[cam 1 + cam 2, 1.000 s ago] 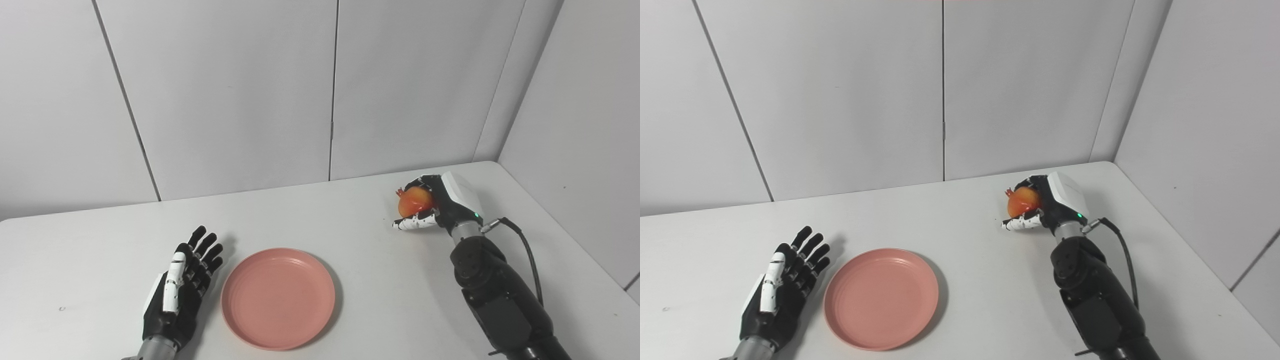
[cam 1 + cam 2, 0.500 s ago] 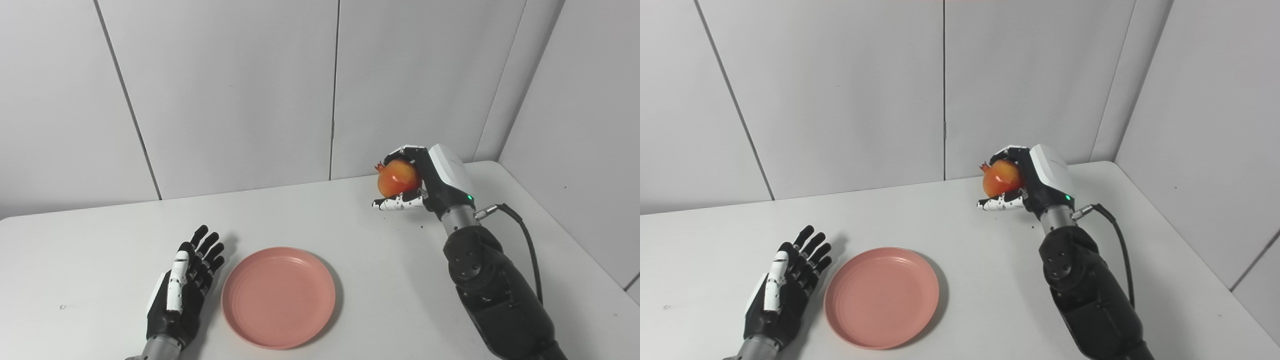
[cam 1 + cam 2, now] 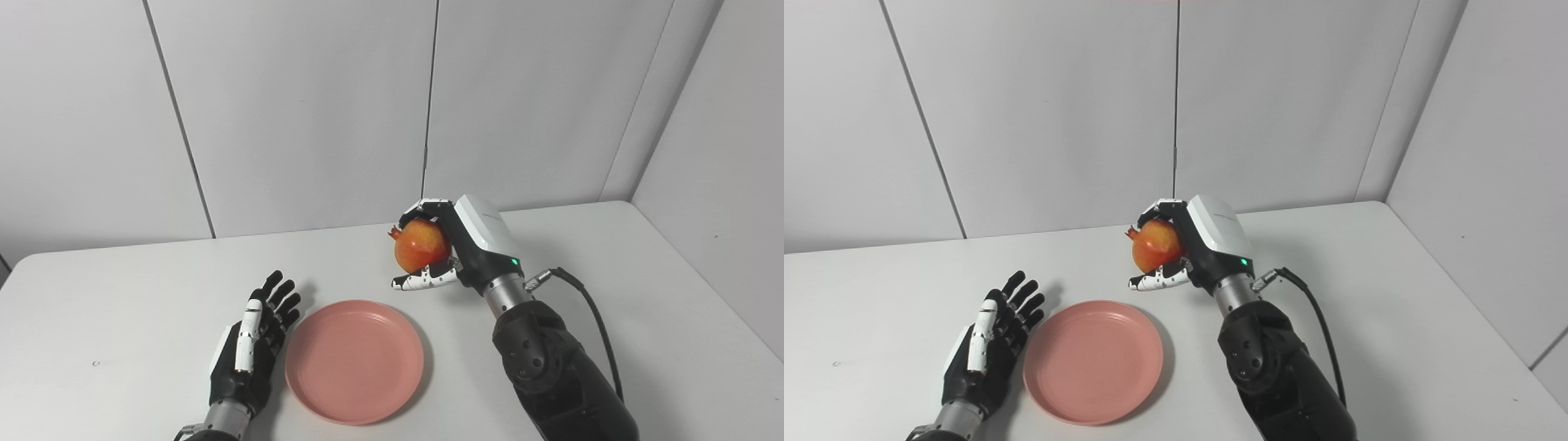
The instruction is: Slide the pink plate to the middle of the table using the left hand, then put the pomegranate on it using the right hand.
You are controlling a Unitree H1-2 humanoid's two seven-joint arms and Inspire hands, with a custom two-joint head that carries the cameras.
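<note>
The right hand [image 3: 456, 245] was closed around the pomegranate [image 3: 420, 245], fingers curled over the top of the fruit and the thumb hooked beneath it. The fruit sat in that hold at the middle of the frame, lifted clear of the table [image 3: 612, 269], a little above and to the right of the pink plate [image 3: 354, 360] rather than over it. Its small crown pointed toward the left of the picture.

The left hand [image 3: 251, 343] lay low on the table at the lower left, fingers stretched out and slightly apart, holding nothing. It rested just beside the plate's left rim; whether it actually touched the rim could not be told.

The plate lay flat and bare in the lower centre of the frame, roughly midway across the table. Judging from that, the sliding step looked done, or close to it. The pick-up of the fruit also looked done. What seemed left was the short carry down and leftward until the fruit hung over the plate, the lowering onto it, and the release, with some care that the round fruit not roll off once freed.
</note>
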